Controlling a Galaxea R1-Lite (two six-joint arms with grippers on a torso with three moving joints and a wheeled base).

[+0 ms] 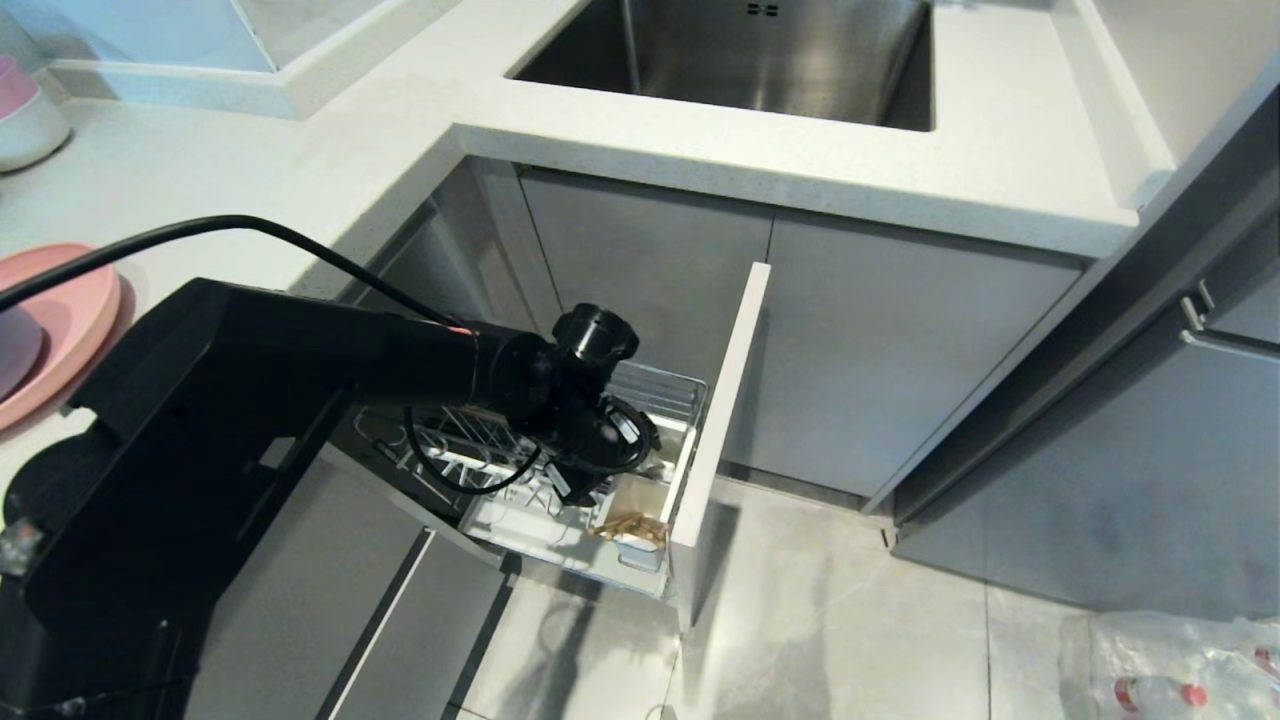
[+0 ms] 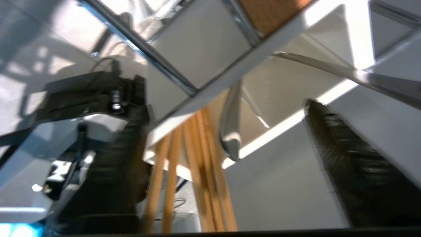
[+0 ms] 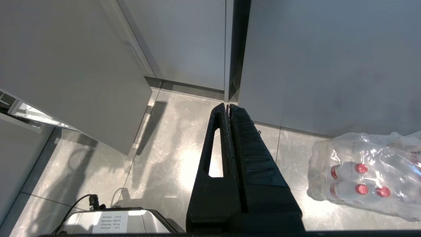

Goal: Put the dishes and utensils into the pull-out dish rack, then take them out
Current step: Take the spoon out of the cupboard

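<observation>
Grey kitchen cabinets surround the pulled-out chrome wire dish rack (image 1: pixel 560 480). My left claw (image 2: pixel 227 131) hangs over its white caddy, jaws spread wide, gripping nothing; thin wooden chopsticks (image 2: pixel 194 177) and slim metal spoon (image 2: pixel 230 131) stand between them. Round pink plate (image 1: pixel 60 320) sits on the counter at nine o'clock. My right claw (image 3: pixel 228 107) is pressed together above the floor.

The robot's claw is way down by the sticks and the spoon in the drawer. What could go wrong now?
The open left gripper has both the chopsticks and the spoon between its fingers, so it might grab both at once, or the thin chopsticks could slip out. They stand in the white caddy among the dish rack wires, so a lifted utensil could snag. The right gripper is parked shut.
</observation>
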